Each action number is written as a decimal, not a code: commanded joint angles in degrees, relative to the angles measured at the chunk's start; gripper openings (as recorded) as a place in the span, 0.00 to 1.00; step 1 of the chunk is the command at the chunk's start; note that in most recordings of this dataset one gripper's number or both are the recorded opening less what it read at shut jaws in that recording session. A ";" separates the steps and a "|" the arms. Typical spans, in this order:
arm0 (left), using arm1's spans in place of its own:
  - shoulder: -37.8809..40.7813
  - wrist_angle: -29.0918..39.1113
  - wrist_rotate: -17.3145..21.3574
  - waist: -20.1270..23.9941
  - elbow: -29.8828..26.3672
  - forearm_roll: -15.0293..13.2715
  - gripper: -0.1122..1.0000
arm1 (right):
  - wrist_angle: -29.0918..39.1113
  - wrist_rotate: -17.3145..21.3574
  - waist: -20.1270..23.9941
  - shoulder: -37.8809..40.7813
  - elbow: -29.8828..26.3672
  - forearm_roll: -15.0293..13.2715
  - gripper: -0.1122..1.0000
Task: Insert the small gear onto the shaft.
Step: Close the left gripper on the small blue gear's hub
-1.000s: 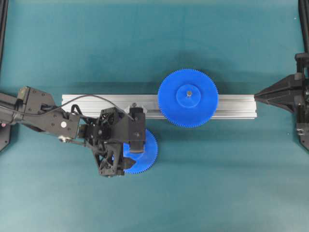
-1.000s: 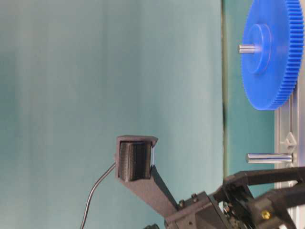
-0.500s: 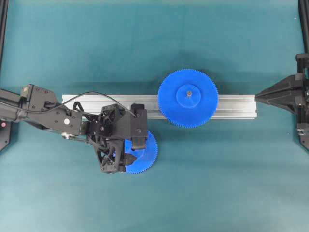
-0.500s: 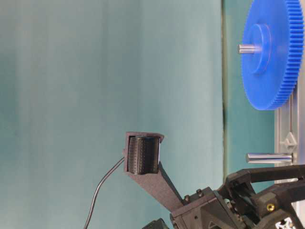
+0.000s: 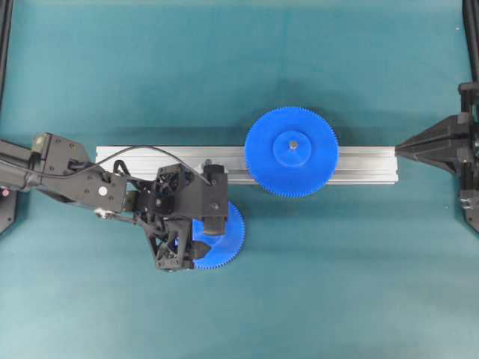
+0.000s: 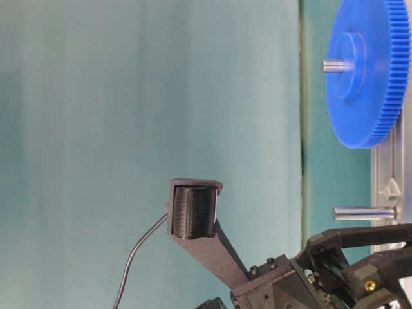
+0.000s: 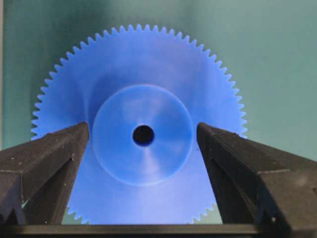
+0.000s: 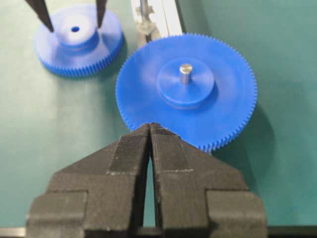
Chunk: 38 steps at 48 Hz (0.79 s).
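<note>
The small gear (image 5: 232,233) lies flat on the teal mat just in front of the rail, hub up. My left gripper (image 5: 206,238) hangs over it, open. Its fingers (image 7: 49,158) stand on either side of the raised hub (image 7: 142,114) without touching it. From the right wrist view the small gear (image 8: 77,37) shows with those dark fingertips (image 8: 42,15) straddling its hub. The shaft (image 6: 364,213) stands bare on the rail, a thin grey pin (image 8: 143,9). My right gripper (image 8: 150,126) is shut on nothing, parked at the rail's right end (image 5: 400,149).
A larger blue gear (image 5: 292,152) sits on its own pin at the middle of the aluminium rail (image 5: 359,166). It lies directly ahead of my right gripper, to the right of the shaft. Black frame posts line the left and right edges.
My left wrist has turned slightly and sunk a little over the small gear, jaws staying wide. The right arm and both gears have not moved.
</note>
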 commanded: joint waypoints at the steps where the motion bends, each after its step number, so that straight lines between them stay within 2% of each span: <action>1: -1.05 -0.18 0.00 -0.18 -0.79 0.18 0.91 | -0.35 0.62 -0.35 0.26 -0.53 -0.09 0.18; 38: 0.00 -0.18 0.00 -0.62 -0.53 0.09 0.92 | -0.44 0.62 -0.62 0.18 -0.35 -0.09 0.18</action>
